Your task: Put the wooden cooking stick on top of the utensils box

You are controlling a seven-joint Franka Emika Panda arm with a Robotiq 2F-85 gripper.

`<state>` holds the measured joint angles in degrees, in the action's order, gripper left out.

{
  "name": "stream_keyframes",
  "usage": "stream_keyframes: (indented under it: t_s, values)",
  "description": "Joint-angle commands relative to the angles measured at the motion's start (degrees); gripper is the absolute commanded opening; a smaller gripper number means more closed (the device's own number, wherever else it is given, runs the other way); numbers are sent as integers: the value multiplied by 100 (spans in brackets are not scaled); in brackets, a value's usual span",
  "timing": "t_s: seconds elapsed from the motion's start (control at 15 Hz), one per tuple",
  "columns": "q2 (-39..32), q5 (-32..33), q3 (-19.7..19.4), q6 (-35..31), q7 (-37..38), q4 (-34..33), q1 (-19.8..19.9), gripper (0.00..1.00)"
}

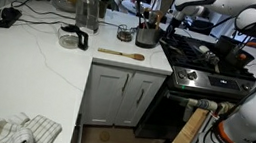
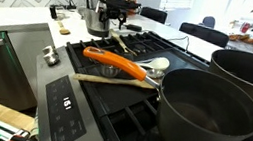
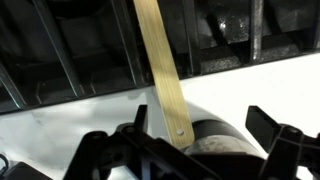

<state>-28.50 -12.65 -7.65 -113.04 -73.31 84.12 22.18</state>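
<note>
at the gripper (image 3: 190,150), in the wrist view, the wooden cooking stick (image 3: 163,70) shows its handle end, pierced by a small hole. from there it runs away over a strip of white counter (image 3: 260,95) toward the dark stove grate (image 3: 70,50). it looks light, stiff and smooth, a flat slat that could swivel if pinched at one tip. a hold nearer the middle of the handle would likely keep it level for laying across the utensils box (image 1: 145,34), which i take to be the dark holder beside the stove (image 1: 193,79). the gripper is not clamped on the stick but only stands open around it, and the stick is not lifted. in an exterior view the arm (image 1: 203,1) comes in from the right, bent over the stove's far left corner. a wooden spoon (image 1: 120,53) lies on the counter near the box.
</note>
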Motion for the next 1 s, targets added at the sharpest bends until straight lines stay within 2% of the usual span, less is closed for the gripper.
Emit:
stream_keyframes:
  t_s: [0.0,0.33,0.4,0.47,0.6,0.93]
  values:
    - [-119,-8,193,-320,-538,82,127,100]
    - [-261,-104,317,-491,-1144,36,226,100]
    - [-276,-159,340,-470,-1233,18,258,97]
    - [-279,-192,349,-475,-1311,16,277,74]
    - [-275,-236,359,-422,-1439,22,302,71]
    - [-242,-270,352,-478,-1631,48,317,31]
